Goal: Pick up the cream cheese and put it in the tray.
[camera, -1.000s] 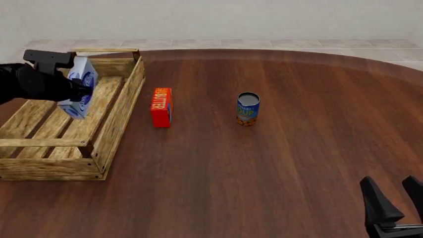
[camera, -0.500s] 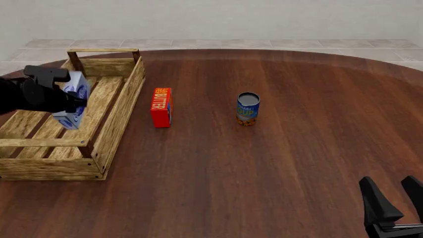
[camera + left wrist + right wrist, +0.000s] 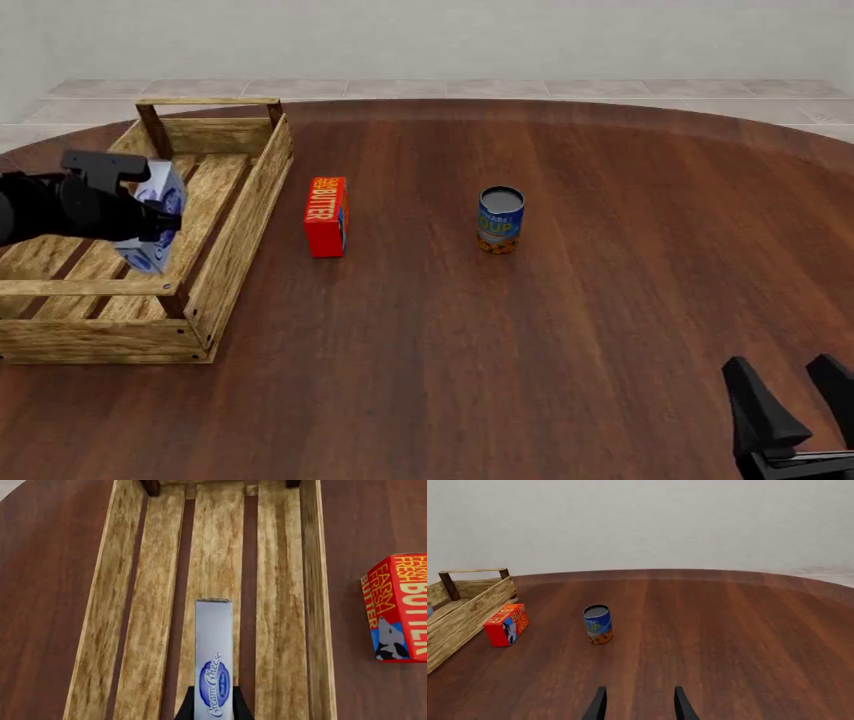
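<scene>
Light wood slats of the tray (image 3: 147, 605) lie under the cream cheese (image 3: 213, 650), which the left gripper (image 3: 213, 707) pinches on its edge.

In the front view, the box (image 3: 154, 225) hangs inside the tray (image 3: 240, 230); the right gripper (image 3: 790, 405) stands spread.

The right wrist view shows the butter box (image 3: 507, 625) and a can (image 3: 598, 624).
</scene>
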